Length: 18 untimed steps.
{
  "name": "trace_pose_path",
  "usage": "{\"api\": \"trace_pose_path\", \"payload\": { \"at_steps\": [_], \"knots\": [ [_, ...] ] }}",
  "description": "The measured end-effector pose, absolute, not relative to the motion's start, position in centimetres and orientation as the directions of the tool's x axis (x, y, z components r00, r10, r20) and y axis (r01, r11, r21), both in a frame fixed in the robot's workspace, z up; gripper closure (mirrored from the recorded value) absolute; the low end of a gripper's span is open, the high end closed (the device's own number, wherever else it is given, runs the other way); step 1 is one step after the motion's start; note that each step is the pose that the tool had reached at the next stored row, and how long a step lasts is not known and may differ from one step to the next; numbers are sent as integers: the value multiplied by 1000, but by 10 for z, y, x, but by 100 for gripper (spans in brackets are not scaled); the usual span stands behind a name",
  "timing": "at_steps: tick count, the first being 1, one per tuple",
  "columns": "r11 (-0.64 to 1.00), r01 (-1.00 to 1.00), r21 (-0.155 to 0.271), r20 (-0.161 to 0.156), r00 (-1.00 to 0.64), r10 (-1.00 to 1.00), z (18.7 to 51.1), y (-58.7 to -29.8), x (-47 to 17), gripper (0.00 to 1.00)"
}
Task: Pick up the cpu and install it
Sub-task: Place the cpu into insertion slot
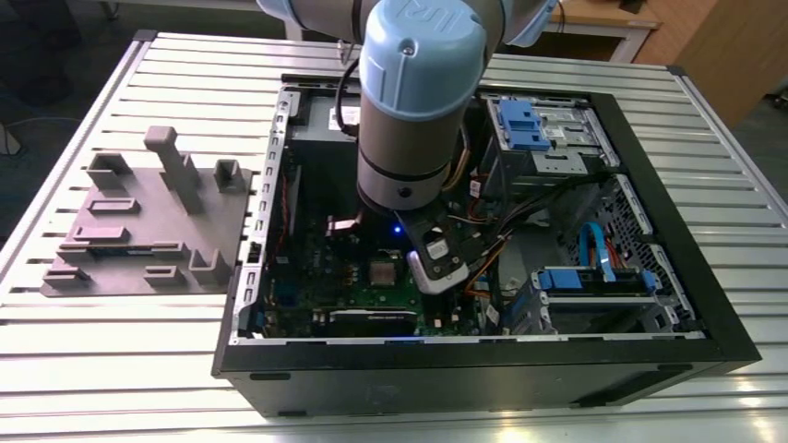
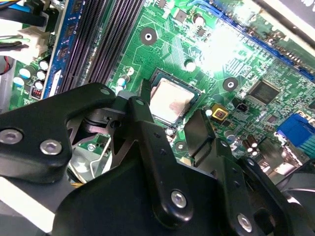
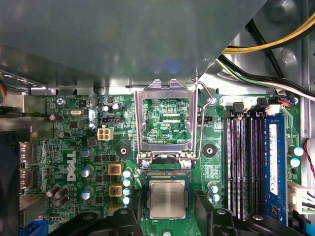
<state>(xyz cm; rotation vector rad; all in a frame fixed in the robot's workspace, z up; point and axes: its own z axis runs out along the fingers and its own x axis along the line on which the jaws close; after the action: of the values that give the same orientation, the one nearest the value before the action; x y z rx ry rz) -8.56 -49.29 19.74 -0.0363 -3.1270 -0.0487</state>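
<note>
Slatted metal table point(image 1: 99, 369), open PC case point(image 1: 493, 369) on it. Cpu point(image 3: 167, 199) lies flat in the motherboard point(image 3: 74, 147) socket, metal top up. It is square with no long axis, its edges parallel to the raised load plate point(image 3: 167, 120). Gripper point(image 2: 172, 112) straddles it, fingers spread, holding nothing. Hold your fingers off the socket frame and check the chip sits level.

Open computer case point(image 1: 493, 365), green motherboard point(image 3: 74, 142) inside — grey tray point(image 1: 148, 210) beside
</note>
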Motion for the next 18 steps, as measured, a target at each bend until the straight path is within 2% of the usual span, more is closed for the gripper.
{"api": "trace_pose_path", "payload": {
  "at_steps": [7, 8, 9, 11, 12, 18],
  "knots": [
    [999, 23, 31, 14, -1000, 23, 194, -493, -86, 46],
    [999, 23, 31, 14, -1000, 23, 194, -493, -86, 47],
    [999, 23, 31, 14, -1000, 23, 194, -493, -86, 54],
    [999, 23, 31, 14, -1000, 23, 194, -493, -86, 54],
    [999, 23, 31, 14, -1000, 23, 194, -493, -86, 60],
    [999, 17, 31, 14, -1000, 17, 193, -493, -85, 60]
  ]
}}
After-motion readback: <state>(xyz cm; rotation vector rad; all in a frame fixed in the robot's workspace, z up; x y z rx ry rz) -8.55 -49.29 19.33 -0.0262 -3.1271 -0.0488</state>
